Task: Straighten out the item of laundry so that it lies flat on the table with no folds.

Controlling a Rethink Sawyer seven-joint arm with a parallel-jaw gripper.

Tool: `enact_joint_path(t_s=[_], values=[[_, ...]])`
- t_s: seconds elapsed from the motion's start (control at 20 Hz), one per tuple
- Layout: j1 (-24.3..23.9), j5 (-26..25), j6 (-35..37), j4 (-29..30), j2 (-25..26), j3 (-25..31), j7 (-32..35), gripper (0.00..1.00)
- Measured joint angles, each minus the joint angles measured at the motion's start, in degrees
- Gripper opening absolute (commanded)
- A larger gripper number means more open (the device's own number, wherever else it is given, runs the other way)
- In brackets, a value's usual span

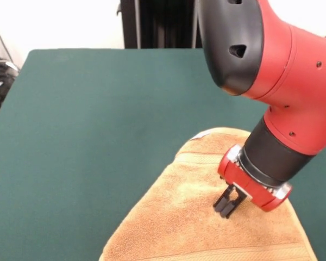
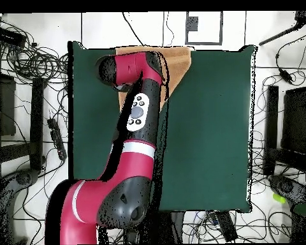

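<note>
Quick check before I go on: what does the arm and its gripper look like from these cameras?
The arm has glossy red shells with rounded black housings and a black wrist sleeve above a red collar with a silver rim. The gripper is small, black and two-pronged. From overhead, the arm shows a white band and a pale oval button panel.

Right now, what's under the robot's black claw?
The gripper points down at the orange-tan towel, which lies on the green table. Whether its tips touch the cloth can't be seen. In the overhead view the arm hides the gripper and much of the towel.
</note>
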Motion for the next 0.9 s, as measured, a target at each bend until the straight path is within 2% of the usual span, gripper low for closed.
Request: enact_joint_path(t_s=[0.1,0.15,0.55,0.75,0.9], values=[[-0.35,0.12,1.44,-0.94,0.15,0.10,-0.20,0.00],[-1.21,0.49,5.46,-2.97,0.46,0.20,-0.70,0.00],[-4.26,3.03,23.69,-9.88,1.39,0.46,-5.47,0.00],[-4.76,5.35,24.62,-12.29,1.94,0.46,-6.06,0.00],[-5.05,9.63,24.03,-15.22,3.15,0.27,-6.84,0.00]])
